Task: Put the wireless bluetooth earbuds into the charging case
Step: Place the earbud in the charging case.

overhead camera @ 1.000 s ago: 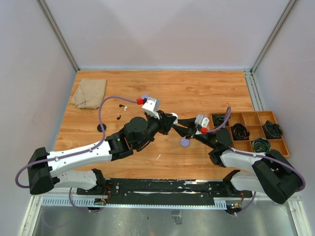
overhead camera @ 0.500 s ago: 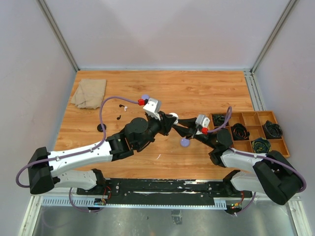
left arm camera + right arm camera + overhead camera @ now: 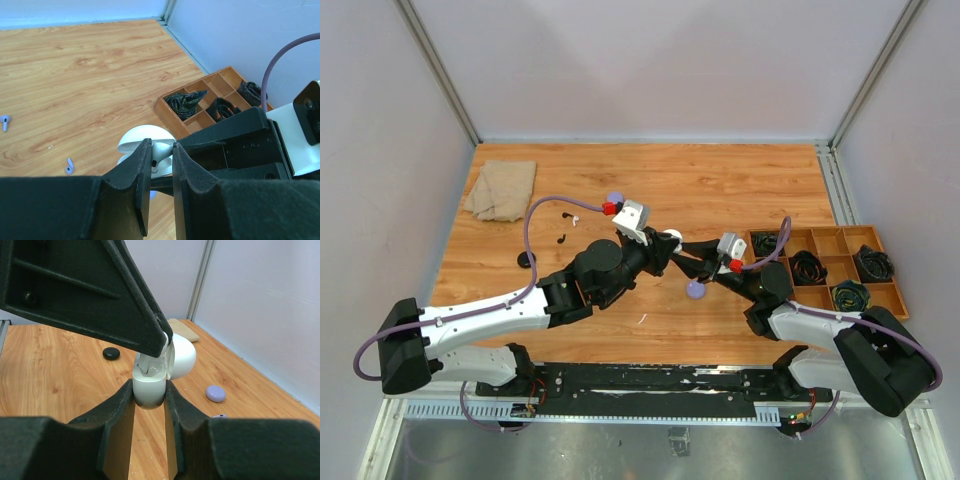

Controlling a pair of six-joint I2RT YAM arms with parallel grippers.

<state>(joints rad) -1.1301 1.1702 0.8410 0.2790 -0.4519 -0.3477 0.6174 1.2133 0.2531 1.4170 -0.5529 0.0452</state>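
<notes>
- Pinching a white earbud [image 3: 158, 156] by its head, the left gripper [image 3: 160, 148] has its fingers drawn in to a narrow gap around it.
- That earbud hangs right at the open white case [image 3: 181, 356]; whether it is seated I cannot tell.
- The right gripper [image 3: 148, 390] squeezes the case's base from both sides, lid tipped back.
- A purple earbud [image 3: 69, 166] and a second purple earbud [image 3: 5, 121] lie loose on the table [image 3: 740, 180].
- Two black earbuds [image 3: 567, 215] lie farther left, near a cloth [image 3: 500, 188].
- A tray [image 3: 825, 240] of coiled cables sits at the right edge.
</notes>
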